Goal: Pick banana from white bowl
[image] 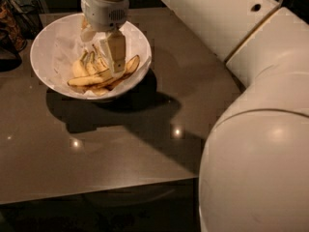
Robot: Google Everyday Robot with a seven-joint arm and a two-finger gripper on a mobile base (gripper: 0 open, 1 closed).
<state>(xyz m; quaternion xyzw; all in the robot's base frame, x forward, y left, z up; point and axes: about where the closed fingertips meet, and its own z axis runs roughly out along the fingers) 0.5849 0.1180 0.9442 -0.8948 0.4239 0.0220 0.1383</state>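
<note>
Clutter (9,28), dark and patterned, fills the 10 o'clock corner of the view, just beside the bowl. Next comes the table (96,173), a brown glossy top with a few small light glints (176,131) on it. Its near edge runs along 6 to 7 o'clock. The bowl (35,69) stands upright on the table at about 11 o'clock, wide, round and white, lined with crumpled paper (58,45). The banana (87,80) lies inside the bowl at its 6 o'clock side, on the paper. It stretches roughly from 8 o'clock toward 3 o'clock and is pale yellow with brown marks. Behind it, toward the bowl's centre, rest shorter bananas (80,66), their stems pointing up toward 12 o'clock. The gripper (114,62) reaches down into the bowl from 12 o'clock, coming in over the far rim. Its tip is down among the fruit, at or just beside the banana's right half. Contact cannot be made out, but the gripper is spread. A dark shadow (120,115) spreads over the table from under the bowl toward 4 o'clock. The arm (260,144), thick and white, crosses from 12 o'clock down the right side and fills the view from 2 to 5 o'clock.
</note>
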